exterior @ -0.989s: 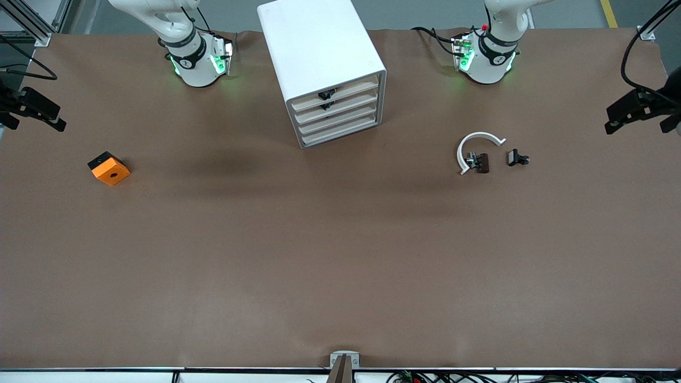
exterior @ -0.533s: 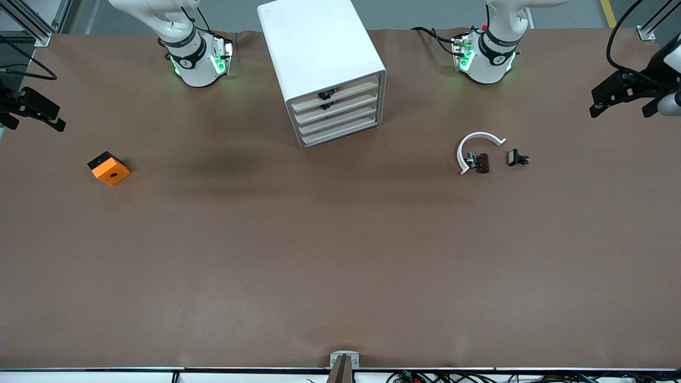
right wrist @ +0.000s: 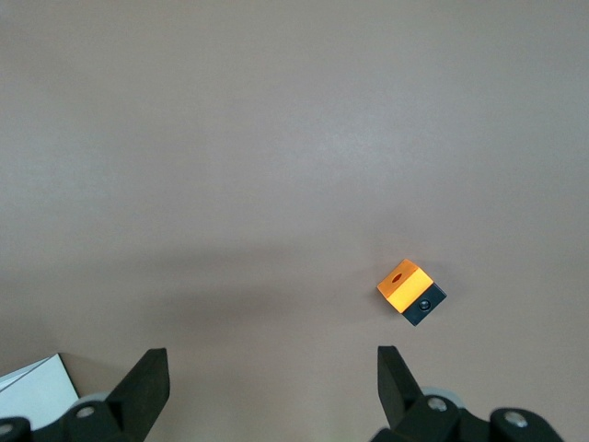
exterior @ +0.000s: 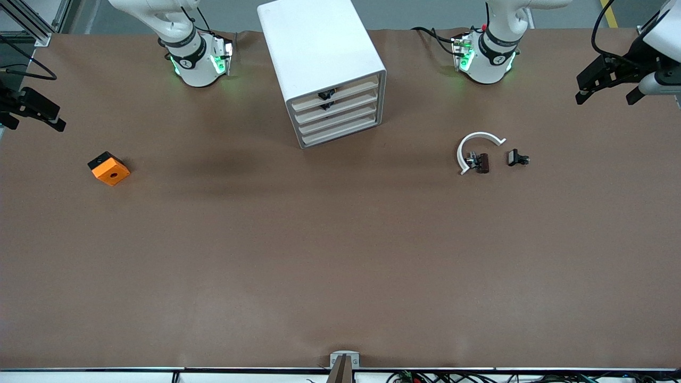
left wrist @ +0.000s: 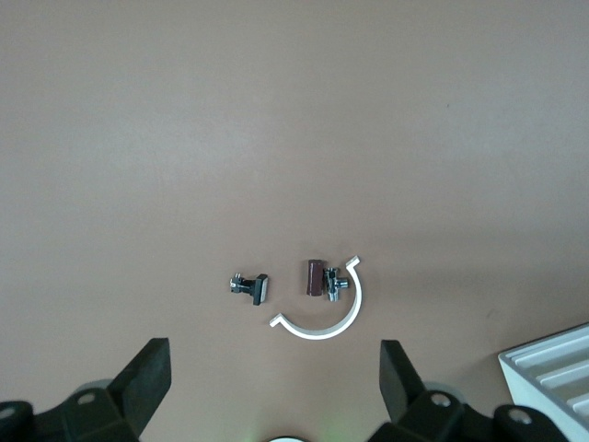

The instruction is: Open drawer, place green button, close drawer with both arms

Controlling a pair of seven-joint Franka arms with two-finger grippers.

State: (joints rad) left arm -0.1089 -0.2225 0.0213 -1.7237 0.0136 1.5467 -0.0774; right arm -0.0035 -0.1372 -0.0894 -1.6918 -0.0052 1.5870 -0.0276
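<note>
The white four-drawer cabinet [exterior: 324, 58] stands between the arm bases with all drawers shut. Its two upper drawers have black knobs. The knobless cream-fronted drawer [exterior: 340, 121] is among the two lower ones. No green-capped button shows in any view. My left gripper [exterior: 605, 97] is open and empty, up in the air over the table's edge at the left arm's end; its wrist view also shows it [left wrist: 274, 359] open. My right gripper [exterior: 33, 123] is open and empty over the table's edge at the right arm's end, also seen in its wrist view [right wrist: 271, 364].
A white open ring [exterior: 473, 144], a dark brown part with metal bits [exterior: 480, 162] and a small black clip [exterior: 516, 158] lie toward the left arm's end; they also show in the left wrist view [left wrist: 322, 318]. An orange-and-black block [exterior: 109, 168] [right wrist: 409, 290] lies toward the right arm's end.
My left gripper has moved toward the robots' side of the table and a little inward over the table. The right gripper and the objects have not moved.
</note>
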